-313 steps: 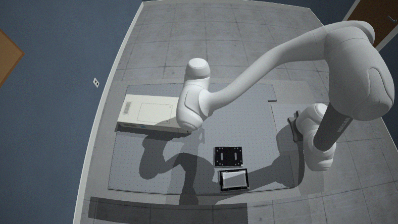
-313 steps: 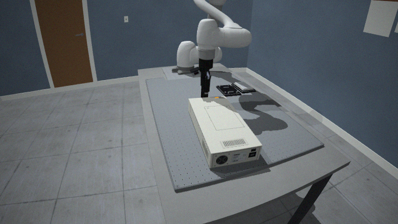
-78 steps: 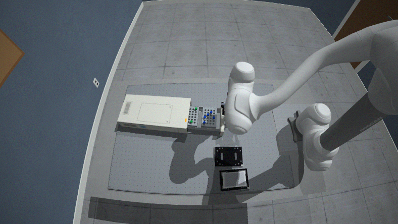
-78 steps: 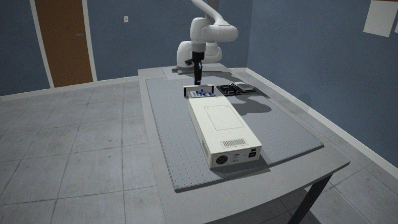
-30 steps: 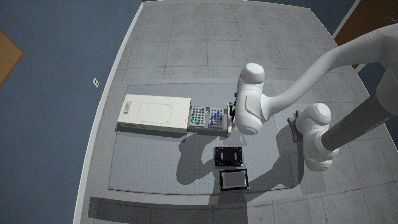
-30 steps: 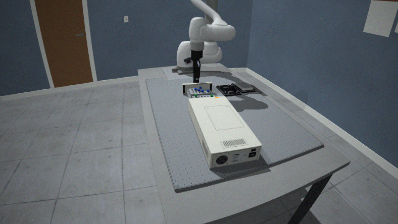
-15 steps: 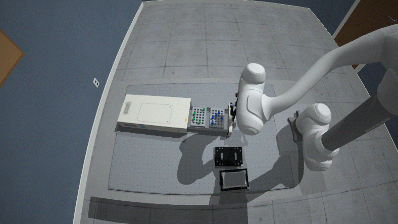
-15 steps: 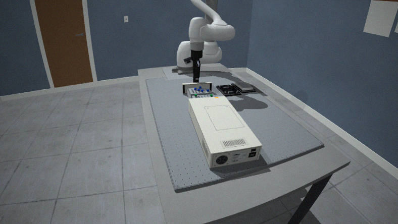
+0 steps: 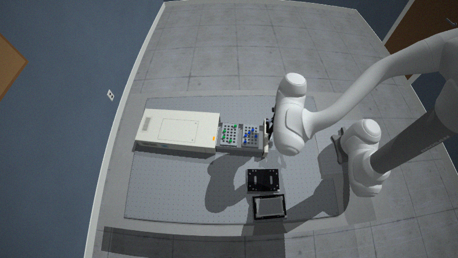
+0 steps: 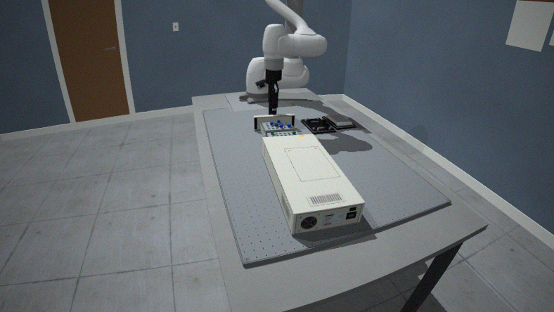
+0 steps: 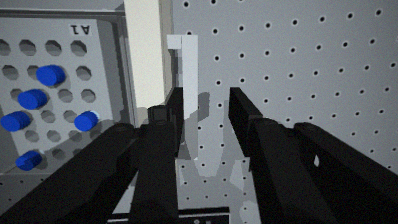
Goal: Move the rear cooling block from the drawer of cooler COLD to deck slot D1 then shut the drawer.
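The cooler COLD (image 9: pixel 179 129) has its drawer (image 9: pixel 242 136) pulled out, and its orange lamp (image 9: pixel 213 138) is lit. The rear block (image 9: pixel 229 134) with green tubes sits next to the cooler body. The front block (image 9: pixel 250 135) with blue tubes sits by the drawer's front panel; it also shows in the wrist view (image 11: pixel 50 95). My gripper (image 11: pixel 206 102) points down over the drawer handle (image 11: pixel 189 75). The fingers are partly open around the handle: it lies against the left finger, with a gap to the right finger. The gripper also shows in the exterior view (image 10: pixel 272 110).
The black deck slot D1 (image 9: pixel 263 179) lies on the perforated deck beside the drawer's front end. D2 (image 9: pixel 269 206) beyond it holds a grey plate. The arm's base (image 9: pixel 365 157) stands at the right of the deck.
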Robot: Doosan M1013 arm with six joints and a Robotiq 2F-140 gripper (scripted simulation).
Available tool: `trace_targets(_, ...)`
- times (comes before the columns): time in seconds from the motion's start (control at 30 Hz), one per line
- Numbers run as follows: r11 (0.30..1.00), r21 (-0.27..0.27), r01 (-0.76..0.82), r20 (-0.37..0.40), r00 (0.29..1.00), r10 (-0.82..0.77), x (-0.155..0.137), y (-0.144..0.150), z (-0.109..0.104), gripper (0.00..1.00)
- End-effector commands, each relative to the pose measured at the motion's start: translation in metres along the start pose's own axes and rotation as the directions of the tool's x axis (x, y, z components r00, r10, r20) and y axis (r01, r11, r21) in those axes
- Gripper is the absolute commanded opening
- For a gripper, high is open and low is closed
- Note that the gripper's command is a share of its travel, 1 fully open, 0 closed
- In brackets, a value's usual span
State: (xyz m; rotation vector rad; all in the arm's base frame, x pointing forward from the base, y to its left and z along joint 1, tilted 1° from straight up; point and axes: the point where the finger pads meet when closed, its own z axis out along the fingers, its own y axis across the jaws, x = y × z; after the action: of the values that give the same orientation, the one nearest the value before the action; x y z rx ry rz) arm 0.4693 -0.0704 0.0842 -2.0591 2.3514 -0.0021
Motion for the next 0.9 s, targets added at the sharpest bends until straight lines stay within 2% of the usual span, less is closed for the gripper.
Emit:
trace_targets(0.0, 1.000, 0.001, 0.000, 0.000, 1.000, 0.000, -0.0001, 0.0001, -0.0005, 0.34)
trace_targets(0.87, 1.000, 0.001, 0.000, 0.000, 1.000, 0.000, -0.0001, 0.0060, -0.0005, 0.34)
